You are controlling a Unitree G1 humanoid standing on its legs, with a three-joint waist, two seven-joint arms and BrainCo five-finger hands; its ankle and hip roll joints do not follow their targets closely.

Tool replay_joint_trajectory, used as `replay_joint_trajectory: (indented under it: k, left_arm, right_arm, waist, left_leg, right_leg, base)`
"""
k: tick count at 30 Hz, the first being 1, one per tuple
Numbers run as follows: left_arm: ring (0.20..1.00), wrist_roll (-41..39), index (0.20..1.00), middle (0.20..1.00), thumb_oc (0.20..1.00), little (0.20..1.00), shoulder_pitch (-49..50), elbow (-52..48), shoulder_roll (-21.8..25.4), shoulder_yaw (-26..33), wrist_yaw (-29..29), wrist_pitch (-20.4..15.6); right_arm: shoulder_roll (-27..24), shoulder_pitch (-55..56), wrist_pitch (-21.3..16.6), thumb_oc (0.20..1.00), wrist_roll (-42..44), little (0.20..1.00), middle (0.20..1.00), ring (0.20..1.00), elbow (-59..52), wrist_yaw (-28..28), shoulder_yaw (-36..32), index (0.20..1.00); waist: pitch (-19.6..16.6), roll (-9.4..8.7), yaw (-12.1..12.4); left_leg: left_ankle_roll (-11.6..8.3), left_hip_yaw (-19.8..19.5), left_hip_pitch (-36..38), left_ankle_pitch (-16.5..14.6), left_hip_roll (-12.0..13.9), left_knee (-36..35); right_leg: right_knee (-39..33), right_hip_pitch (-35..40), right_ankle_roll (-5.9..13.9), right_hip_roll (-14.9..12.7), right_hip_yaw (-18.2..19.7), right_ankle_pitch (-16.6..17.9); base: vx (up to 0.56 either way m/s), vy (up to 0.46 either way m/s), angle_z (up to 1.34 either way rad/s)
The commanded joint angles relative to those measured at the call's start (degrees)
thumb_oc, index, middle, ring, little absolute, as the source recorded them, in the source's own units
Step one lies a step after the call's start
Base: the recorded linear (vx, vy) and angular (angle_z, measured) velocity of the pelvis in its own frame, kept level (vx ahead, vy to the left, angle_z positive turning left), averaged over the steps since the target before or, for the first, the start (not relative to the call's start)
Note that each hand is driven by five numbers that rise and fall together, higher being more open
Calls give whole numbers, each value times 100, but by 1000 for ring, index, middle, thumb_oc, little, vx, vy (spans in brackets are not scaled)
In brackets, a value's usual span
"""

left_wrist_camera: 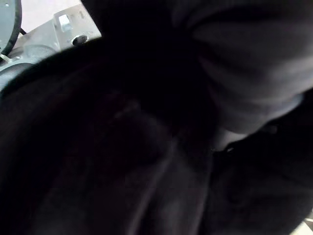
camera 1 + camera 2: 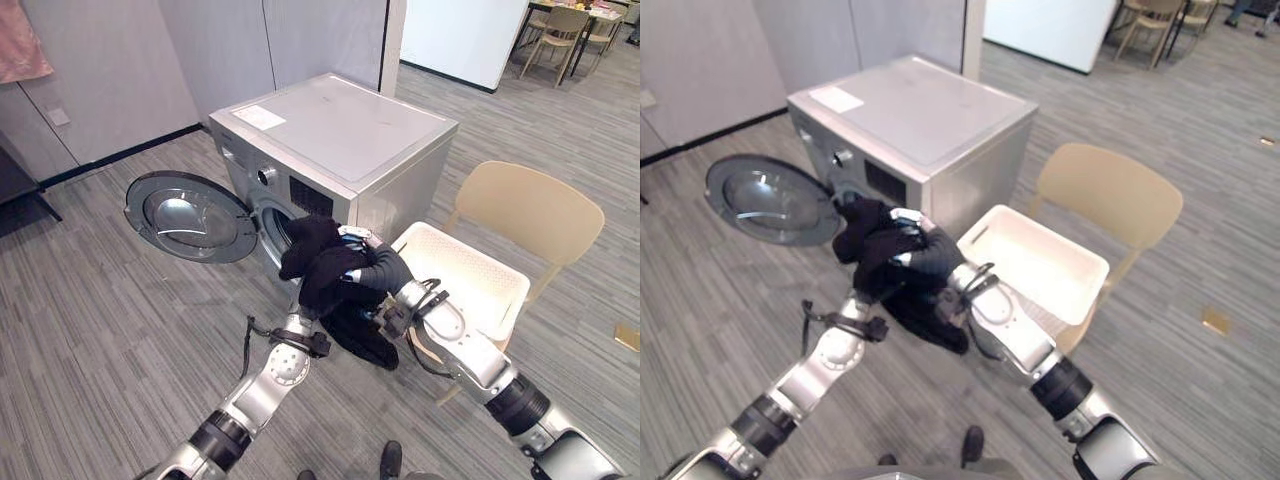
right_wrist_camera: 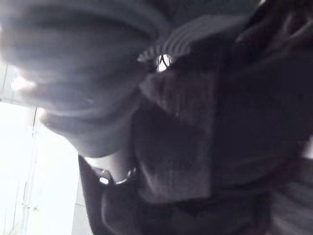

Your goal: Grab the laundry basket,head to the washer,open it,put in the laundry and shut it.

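Since both hands' fingers are buried in the bundle of dark clothes (image 2: 330, 270), their grip unreadable, the bundle should go straight ahead of the fingers into the silver washer's round drum opening (image 2: 277, 226).

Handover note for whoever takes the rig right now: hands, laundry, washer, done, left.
Hands: right hand and left hand are both buried in the dark laundry, fingers hidden, so the grip is unconfirmed.
Things: laundry bundle held up in front of the washer opening; washer door swung open. White laundry basket sits on the tan chair, looks empty.
Done: basket brought, door opened.
Left: push laundry in, shut door.
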Motion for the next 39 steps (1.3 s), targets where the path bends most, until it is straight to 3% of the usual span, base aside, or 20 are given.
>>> replay_joint_trajectory:
  k: [1, 6, 13, 17, 23, 27, 30, 31, 32, 33, 34, 39]
  left_arm:
    - [200, -120, 200, 200, 200, 200, -162, -311, 182, 490, 118, -289]
    - [200, -205, 200, 200, 200, 200, 441, -372, 341, 1020, 11, -295]
    - [200, -768, 200, 200, 200, 200, 1622, 230, 336, 1925, -547, -193]
    - [200, -818, 200, 200, 200, 200, 2108, 822, 349, 2367, -764, -90]
    - [200, -759, 200, 200, 200, 200, 2439, 1687, 194, 2789, -813, 65]
    - [200, -982, 200, 200, 200, 200, 2330, 2210, 39, 2941, -760, 206]
    - [200, -1014, 200, 200, 200, 200, 2247, 2235, 22, 2892, -753, 217]
    - [200, -1019, 200, 200, 200, 200, 2233, 2210, 15, 2856, -715, 216]
    - [200, -1020, 200, 200, 200, 200, 2177, 2166, 19, 2806, -685, 209]
    - [200, -1020, 200, 200, 200, 200, 2177, 2166, 19, 2809, -683, 210]
    - [200, -1086, 200, 200, 200, 200, 2128, 2159, 4, 2773, -726, 198]
    - [200, -1086, 200, 200, 200, 200, 2062, 2273, -33, 2626, -779, 215]
  right_arm:
    - [-2, -36, -196, 1000, -319, 1000, 1000, 1000, -325, -2, -462, 1000]
    - [-716, 514, -265, 1000, -1501, 1000, 1000, 1000, -916, -189, -1180, 1000]
    - [-1161, 2184, -168, 1000, -1961, 1000, 1000, 1000, -765, -54, -2315, 1000]
    - [-1048, 2902, -34, 1000, -2207, 1000, 1000, 1000, -35, 35, -2690, 1000]
    - [-841, 3133, -8, 1000, -2559, 1000, 1000, 1000, 978, -9, -2866, 1000]
    - [-691, 2944, 10, 1000, -2811, 1000, 1000, 1000, 1668, -209, -2793, 1000]
    - [-667, 2885, 45, 1000, -2901, 1000, 1000, 1000, 1868, -289, -2744, 1000]
    - [-654, 2874, 79, 1000, -2954, 1000, 1000, 1000, 1962, -350, -2706, 1000]
    - [-676, 2839, 132, 1000, -3035, 1000, 1000, 1000, 2073, -399, -2612, 1000]
    - [-674, 2829, 127, 1000, -3037, 1000, 1000, 1000, 2085, -404, -2605, 1000]
    - [-671, 2770, 201, 1000, -3108, 1000, 1000, 1000, 2217, -397, -2501, 1000]
    - [-528, 2579, 234, 1000, -3307, 1000, 1000, 1000, 2532, -443, -2247, 1000]
  waist:
    - [-152, -238, -4]
    - [-152, -195, -73]
    - [-121, -106, -163]
    - [-71, -61, -188]
    - [75, -36, -163]
    - [479, -122, -33]
    - [497, -144, -53]
    - [531, -147, -67]
    - [523, -157, -134]
    - [531, -154, -138]
    - [522, -170, -160]
    - [444, -163, -76]
  left_leg:
    - [17, -84, -112, -409, -249, -39]
    - [21, -51, -116, -400, -241, -39]
    - [18, 3, -112, -378, -230, -39]
    - [18, -9, -108, -358, -232, -39]
    - [48, -23, -91, -319, -236, -39]
    - [-7, -26, -838, -349, -251, 694]
    - [-61, 265, -1137, -358, -182, 905]
    - [-40, 625, -1152, -422, -107, 1014]
    - [-55, 1232, -1134, -643, 68, 1233]
    - [-58, 1229, -1145, -672, 81, 1274]
    - [-11, 1673, -1157, -717, 229, 1417]
    - [156, 1557, -1082, -788, 60, 1211]
  right_leg:
    - [-12, 717, 507, -103, 391, -895]
    - [-17, 695, 533, -92, 427, -877]
    - [-39, 678, 558, -94, 444, -855]
    - [-26, 687, 548, -92, 421, -872]
    - [-5, 674, 525, -81, 436, -903]
    - [116, 391, 490, -226, 260, -888]
    - [111, 265, 503, -344, -57, -865]
    - [100, 284, 514, -418, -252, -864]
    - [82, 368, 563, -516, -505, -946]
    - [81, 377, 564, -511, -508, -951]
    - [111, 412, 547, -616, -760, -968]
    - [407, 586, 672, -766, -1035, -1065]
  base:
    - [0, 0, 0]
    - [1, -2, -1]
    - [7, -11, -10]
    - [0, 0, 0]
    - [-17, -3, -2]
    - [-170, -3, 9]
    - [-84, 34, 85]
    - [64, 80, 74]
    - [65, 81, 67]
    - [82, 134, 98]
    - [15, 84, 102]
    - [144, 214, 83]
